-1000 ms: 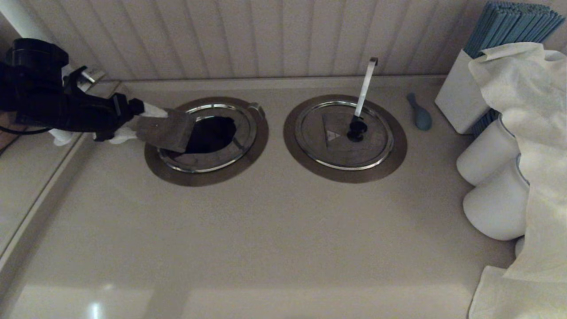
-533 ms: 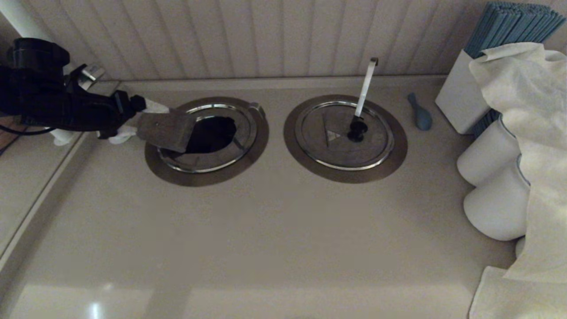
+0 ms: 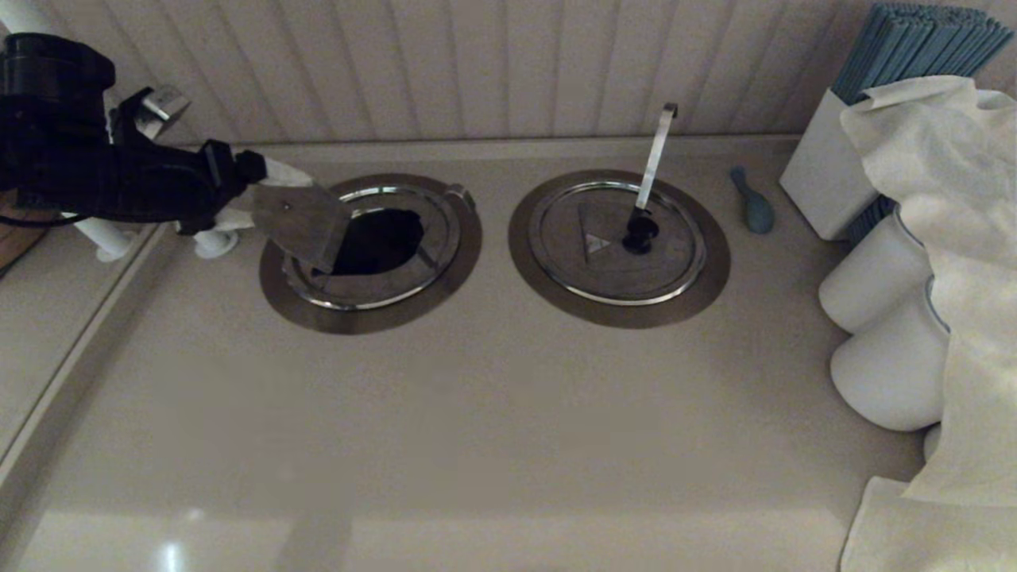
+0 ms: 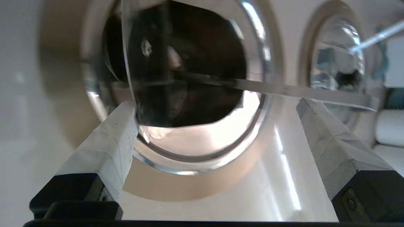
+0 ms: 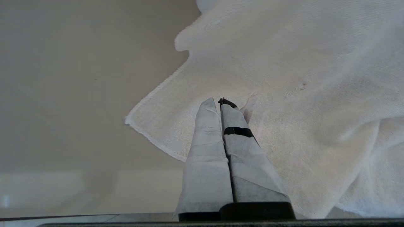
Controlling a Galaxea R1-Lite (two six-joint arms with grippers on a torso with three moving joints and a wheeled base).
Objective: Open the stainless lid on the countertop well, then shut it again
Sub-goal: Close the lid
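Note:
The stainless lid (image 3: pixel 604 266), with its black knob (image 3: pixel 640 230), triangle mark and slim hook-tipped handle (image 3: pixel 656 147), lies flat on the right countertop well's flange (image 3: pixel 715 270). No gripper is near it. On the twin left well (image 3: pixel 278 300), the lid's hinged flap (image 3: pixel 298 222) stands tilted up over a dark opening (image 3: pixel 380 238). My left gripper (image 3: pixel 262 210) is open at that flap, its fingers wide apart with the flap's edge resting between them. In the left wrist view the left gripper (image 4: pixel 216 104) faces the twin's flange (image 4: pixel 176 186). My right gripper (image 5: pixel 220 101) is shut above a white cloth.
A blue spoon (image 3: pixel 753 205) lies right of the wells. A white box of blue sticks (image 3: pixel 822 179), white rounded containers (image 3: pixel 874 278) and a draped white cloth (image 3: pixel 953 238) crowd the right side. Panelled wall runs behind. A ledge (image 3: pixel 71 342) borders the left.
The left gripper has risen slightly and the twin lid's flap now stands steeper, showing a little more of the dark opening. The right lid has not moved.

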